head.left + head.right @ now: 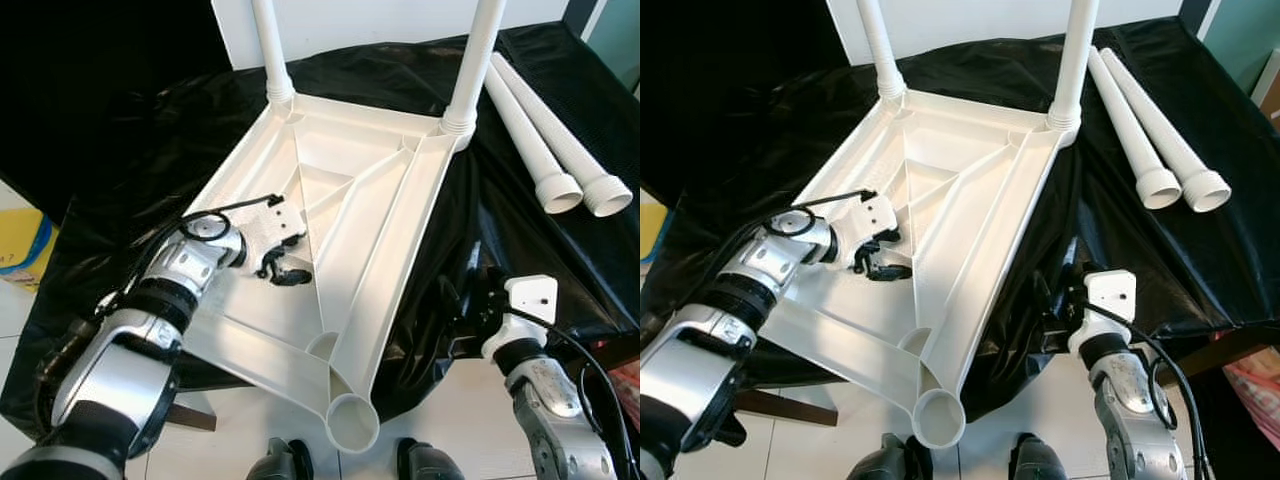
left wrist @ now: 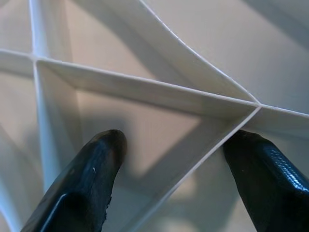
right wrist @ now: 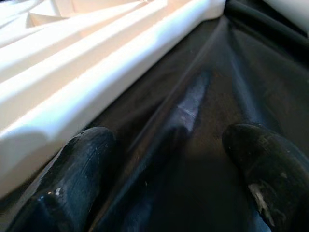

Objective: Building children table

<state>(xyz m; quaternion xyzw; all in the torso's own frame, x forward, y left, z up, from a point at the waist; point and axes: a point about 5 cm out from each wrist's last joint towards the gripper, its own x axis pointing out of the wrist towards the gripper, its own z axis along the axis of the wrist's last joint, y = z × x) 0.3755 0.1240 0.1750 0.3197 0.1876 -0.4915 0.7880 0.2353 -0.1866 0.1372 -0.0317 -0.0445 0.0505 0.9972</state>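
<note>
Now the left tool (image 1: 285, 262) rests released inside the upturned white ribbed plastic tabletop (image 1: 370, 190); the right tool (image 3: 169, 164), also released, hovers over black sheeting (image 1: 520, 230) beside it.

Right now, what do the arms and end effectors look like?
Both arms are silver metal with black joint segments. Left end effector has a white housing, two long black fingers and looping black cables at the wrist. Right end effector carries a white block with small holes; a black cable runs down its forearm.
</note>
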